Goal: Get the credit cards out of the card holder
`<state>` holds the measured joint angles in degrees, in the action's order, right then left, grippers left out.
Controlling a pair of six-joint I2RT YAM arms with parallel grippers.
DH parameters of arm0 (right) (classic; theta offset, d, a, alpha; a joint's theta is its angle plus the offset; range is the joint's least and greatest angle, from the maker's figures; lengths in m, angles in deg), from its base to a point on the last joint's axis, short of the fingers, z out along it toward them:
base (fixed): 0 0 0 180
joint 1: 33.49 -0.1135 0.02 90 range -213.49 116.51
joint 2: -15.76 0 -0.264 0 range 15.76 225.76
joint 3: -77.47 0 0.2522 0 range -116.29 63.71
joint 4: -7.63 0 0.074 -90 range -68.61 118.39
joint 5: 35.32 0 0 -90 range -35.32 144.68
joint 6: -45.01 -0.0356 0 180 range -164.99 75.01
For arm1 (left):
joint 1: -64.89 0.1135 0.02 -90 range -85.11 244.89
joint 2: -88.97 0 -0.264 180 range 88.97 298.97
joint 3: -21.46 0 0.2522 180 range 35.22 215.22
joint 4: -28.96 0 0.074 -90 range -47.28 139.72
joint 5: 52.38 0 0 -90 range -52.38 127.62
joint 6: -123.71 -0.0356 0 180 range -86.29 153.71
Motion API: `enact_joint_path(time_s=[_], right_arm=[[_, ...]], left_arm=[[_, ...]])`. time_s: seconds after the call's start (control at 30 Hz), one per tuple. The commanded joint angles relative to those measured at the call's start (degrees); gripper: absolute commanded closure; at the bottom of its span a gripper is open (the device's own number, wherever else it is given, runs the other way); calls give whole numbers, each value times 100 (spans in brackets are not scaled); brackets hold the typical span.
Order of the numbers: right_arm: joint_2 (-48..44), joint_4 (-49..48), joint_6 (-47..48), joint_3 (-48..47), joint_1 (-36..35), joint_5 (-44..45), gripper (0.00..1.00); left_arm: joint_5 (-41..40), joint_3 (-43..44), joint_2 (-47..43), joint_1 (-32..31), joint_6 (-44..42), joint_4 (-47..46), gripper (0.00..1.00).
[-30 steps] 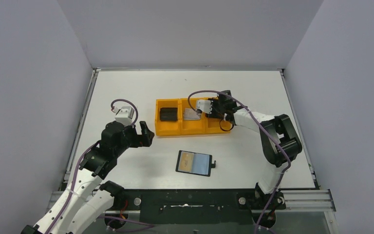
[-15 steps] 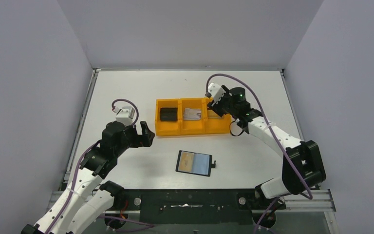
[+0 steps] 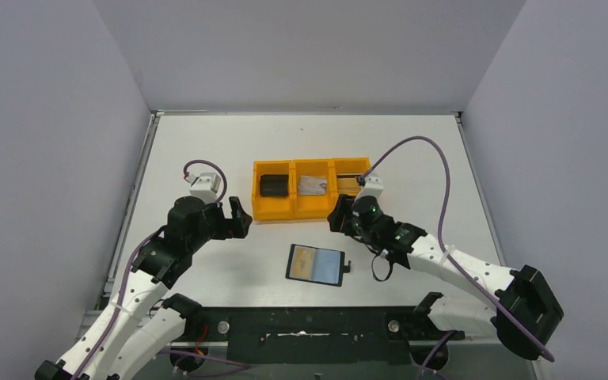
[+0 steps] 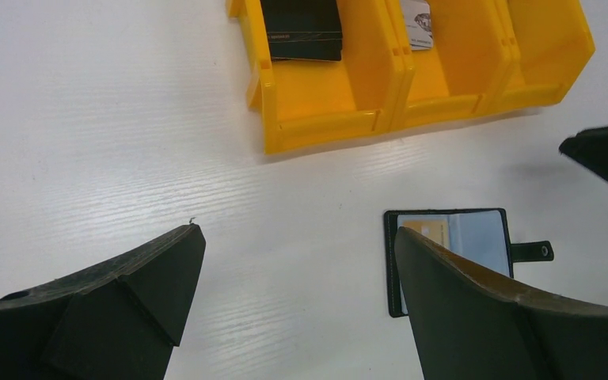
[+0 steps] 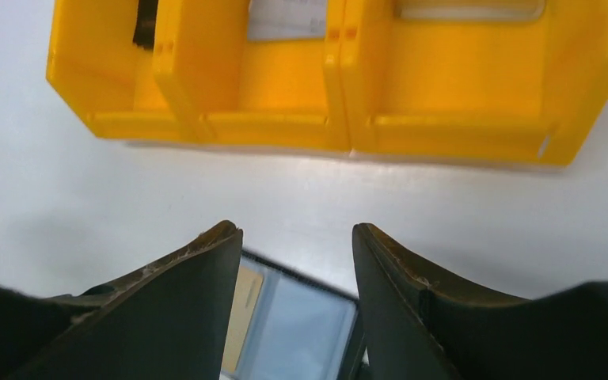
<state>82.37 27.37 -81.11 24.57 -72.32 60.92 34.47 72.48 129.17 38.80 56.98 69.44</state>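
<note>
Plastic, glossy and yellow-orange, forms the three-compartment tray [image 3: 273, 212] at the centre of the overhead frame. A chunky black block [image 3: 274, 185] sits in its left compartment and a thin silvery-grey card [image 3: 312, 185] in the middle one. Below the tray, on the white, finely grained table [image 3: 206, 142], the flat black card holder [image 3: 315, 264] lies open with its shiny blue-grey pockets up. A gold card [image 3: 304, 260] is tucked in its left pocket. The left gripper [image 3: 236, 215] and the right gripper [image 3: 336, 218] hover with their wedge-shaped jaws spread, grasping nothing.
</note>
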Motion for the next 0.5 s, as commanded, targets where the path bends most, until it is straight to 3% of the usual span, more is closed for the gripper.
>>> enact_joint_path(time_s=[0.0, 0.2, 0.47], right_arm=[[-410, 250, -2057, 230, -1217, 2030, 46], [450, 769, -3009, -66, -2470, 2740, 51], [1718, 1485, -3558, -933, -3215, 3045, 55]], left_arm=[[-36, 80, 9, 33, -59, -317, 8], [-103, 97, 103, 41, -50, -300, 8], [-149, 111, 159, 42, -24, -255, 8]])
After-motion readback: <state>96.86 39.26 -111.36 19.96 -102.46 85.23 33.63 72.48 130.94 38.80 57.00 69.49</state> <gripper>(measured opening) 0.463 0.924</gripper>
